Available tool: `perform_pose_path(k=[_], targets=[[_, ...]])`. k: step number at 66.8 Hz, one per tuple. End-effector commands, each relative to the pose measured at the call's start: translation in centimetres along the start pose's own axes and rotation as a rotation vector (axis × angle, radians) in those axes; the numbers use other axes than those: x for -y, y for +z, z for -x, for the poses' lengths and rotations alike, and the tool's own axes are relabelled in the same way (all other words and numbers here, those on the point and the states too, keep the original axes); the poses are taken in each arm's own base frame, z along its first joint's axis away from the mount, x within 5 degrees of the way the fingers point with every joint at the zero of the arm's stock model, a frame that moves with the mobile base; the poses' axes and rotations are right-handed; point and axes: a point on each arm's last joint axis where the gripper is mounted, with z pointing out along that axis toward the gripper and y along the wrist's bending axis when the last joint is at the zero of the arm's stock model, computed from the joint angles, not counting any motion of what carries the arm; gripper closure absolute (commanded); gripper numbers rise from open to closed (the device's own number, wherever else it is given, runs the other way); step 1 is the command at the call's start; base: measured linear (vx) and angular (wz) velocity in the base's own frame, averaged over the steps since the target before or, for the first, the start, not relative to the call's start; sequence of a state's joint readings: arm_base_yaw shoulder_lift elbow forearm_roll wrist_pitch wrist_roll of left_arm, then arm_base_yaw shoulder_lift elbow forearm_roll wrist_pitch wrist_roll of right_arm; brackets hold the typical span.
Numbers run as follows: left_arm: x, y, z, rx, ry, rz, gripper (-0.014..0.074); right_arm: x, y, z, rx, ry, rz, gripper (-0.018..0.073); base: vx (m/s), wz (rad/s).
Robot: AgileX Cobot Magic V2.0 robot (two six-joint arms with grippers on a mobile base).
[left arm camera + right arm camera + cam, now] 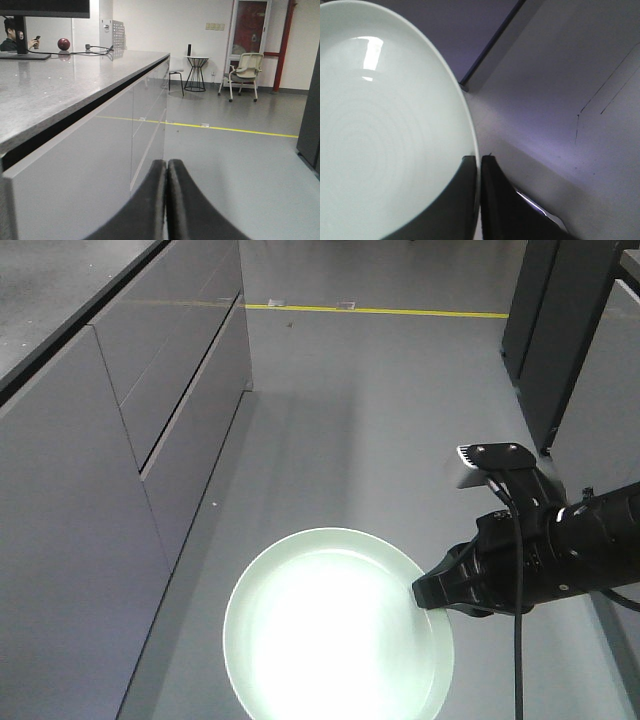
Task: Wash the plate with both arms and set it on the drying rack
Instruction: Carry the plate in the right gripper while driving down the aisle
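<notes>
Front-facing cam: right arm is holding the plate out beside the cabinet

So the right gripper (425,592) is pinching the pale green plate (335,630) by its rim, on the edge facing away from the grey cabinet (120,440). The plate is tilted, its face towards the front-facing cam, in the air over the grey floor (380,420). It's hanging near the cabinet's base but not touching it, as far as I can tell. Light is glaring off the middle of it pretty hard.

The wrist cam on that arm is showing the two black fingers (462,200) nearly closed. One is lying across the plate's face and the other is sitting on the outer side of the rim, with the rim squeezed in between them. Cabinet fronts are filling the rest of that shot.

The left gripper (166,170) is pointing along the cabinet, close beside its drawer fronts. Its fingers are pressing flat against each other with nothing between them.

Its wrist cam is looking along the cabinet's grey speckled top (60,85), where a red ball (63,44) is sitting towards the far end beside a monitor stand (21,37). Past the end of the cabinet a yellow line (225,129) is running across the floor. Further beyond that, a pale chair (245,67) and a small round table (196,67) are standing by the wall.
</notes>
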State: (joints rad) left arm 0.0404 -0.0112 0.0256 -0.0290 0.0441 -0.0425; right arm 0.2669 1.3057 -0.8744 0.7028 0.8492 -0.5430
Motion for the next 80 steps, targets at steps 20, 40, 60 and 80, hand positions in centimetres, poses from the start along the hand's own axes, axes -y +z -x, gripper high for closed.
perform_pose_path(k=[20,40,60,80], targets=[[0.14,-0.27,1.67,0.116,-0.009,-0.014,0.0603,-0.77,-1.14,0.90,0.077,-0.008,0.017,0.0561,0.18,-0.06],[0.14,-0.27,1.67,0.116,-0.009,-0.014,0.0603,-0.77,-1.14,0.90,0.077,-0.008,0.017,0.0561,0.18,-0.07],[0.14,-0.27,1.67,0.116,-0.009,-0.014,0.0603,-0.77,-1.14,0.90,0.077,-0.008,0.017,0.0561,0.20,-0.05],[0.14,-0.27,1.67,0.116,-0.009,-0.014,0.0603,-0.77,-1.14,0.90,0.077,-0.008,0.017,0.0561,0.20,-0.05]])
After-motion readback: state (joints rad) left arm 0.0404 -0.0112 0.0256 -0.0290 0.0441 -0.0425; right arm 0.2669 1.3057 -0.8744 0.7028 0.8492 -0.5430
